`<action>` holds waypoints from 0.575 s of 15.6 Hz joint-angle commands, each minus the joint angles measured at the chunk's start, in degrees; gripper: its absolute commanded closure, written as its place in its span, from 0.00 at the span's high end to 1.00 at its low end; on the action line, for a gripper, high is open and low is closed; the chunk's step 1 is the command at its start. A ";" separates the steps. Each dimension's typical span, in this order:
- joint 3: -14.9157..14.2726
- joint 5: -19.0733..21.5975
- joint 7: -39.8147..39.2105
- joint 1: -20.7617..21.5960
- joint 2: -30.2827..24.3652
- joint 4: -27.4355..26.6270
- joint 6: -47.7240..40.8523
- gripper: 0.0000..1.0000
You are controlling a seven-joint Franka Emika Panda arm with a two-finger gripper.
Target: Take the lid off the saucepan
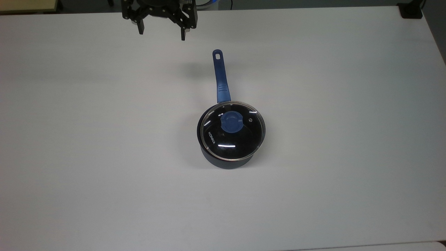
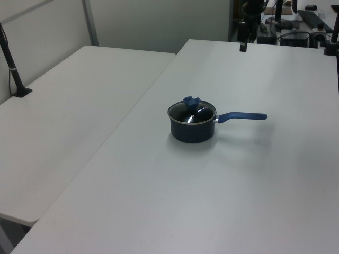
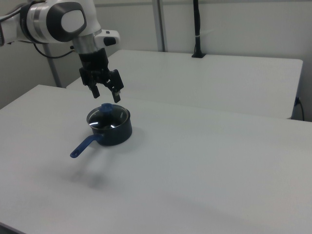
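The white table (image 1: 104, 157) stretches bare toward the camera, and near its middle stands the saucepan (image 1: 223, 162), small and dark, with its blue handle (image 1: 221, 78) running toward the top view's upper edge. The lid (image 1: 232, 130) sits square on the pot, a glass disc in a thin metal rim with a blue knob (image 1: 231, 122) at its centre and white lettering along one side.

The gripper (image 1: 162, 33) hangs in the air past the handle's far end, well apart from the pot and touching nothing, its two black fingers (image 1: 183, 35) pointing down and spread wide with nothing between them. In the right view the white arm (image 3: 63, 22) reaches in from the right view's upper left, and the gripper (image 3: 105, 95) hovers above the table.

A second white table (image 2: 69, 116) stands alongside, with a black post (image 3: 197, 27) rising from it.
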 commanded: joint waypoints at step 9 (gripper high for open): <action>0.01 -0.57 -1.05 -0.70 -0.90 -0.48 0.10 1.00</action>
